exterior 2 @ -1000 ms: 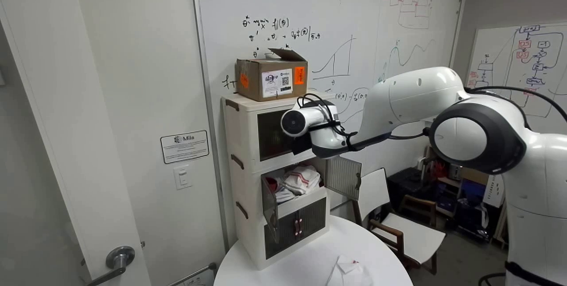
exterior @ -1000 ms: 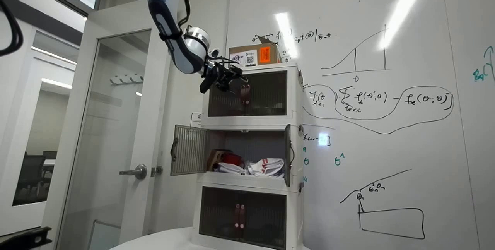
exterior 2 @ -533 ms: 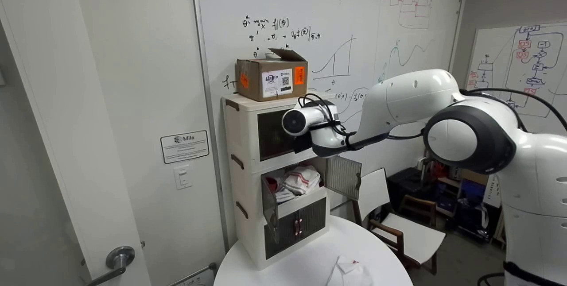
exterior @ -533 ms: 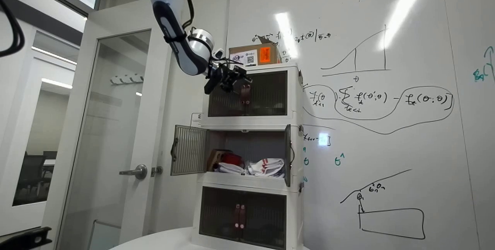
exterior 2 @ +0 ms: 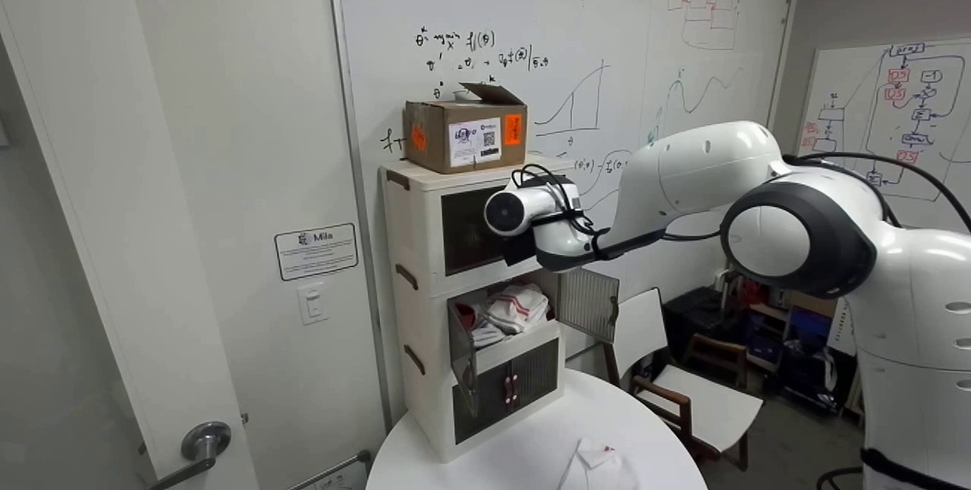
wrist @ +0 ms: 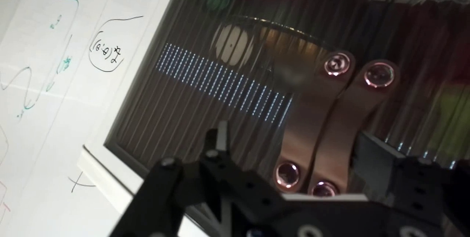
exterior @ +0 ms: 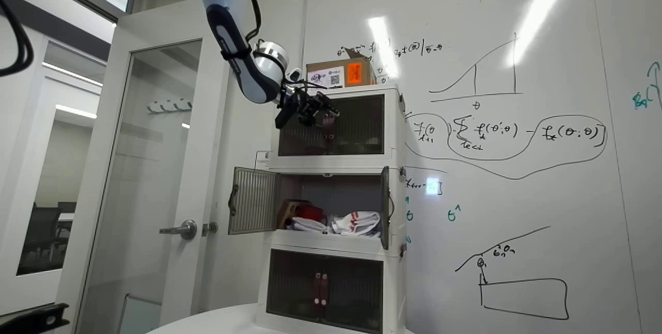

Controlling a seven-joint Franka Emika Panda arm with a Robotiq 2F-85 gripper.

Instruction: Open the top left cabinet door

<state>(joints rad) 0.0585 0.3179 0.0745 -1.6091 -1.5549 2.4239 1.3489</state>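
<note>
Whiteboard [exterior: 517,194], cabinet [exterior: 336,162]: cloths [exterior: 356,223] inside, top left door [exterior: 302,143] closed.

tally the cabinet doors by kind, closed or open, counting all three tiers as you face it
Closed: 4 (top left door, top right door, bottom left door, bottom right door)
Open: 2 (middle left door, middle right door)
Total: 6
</note>
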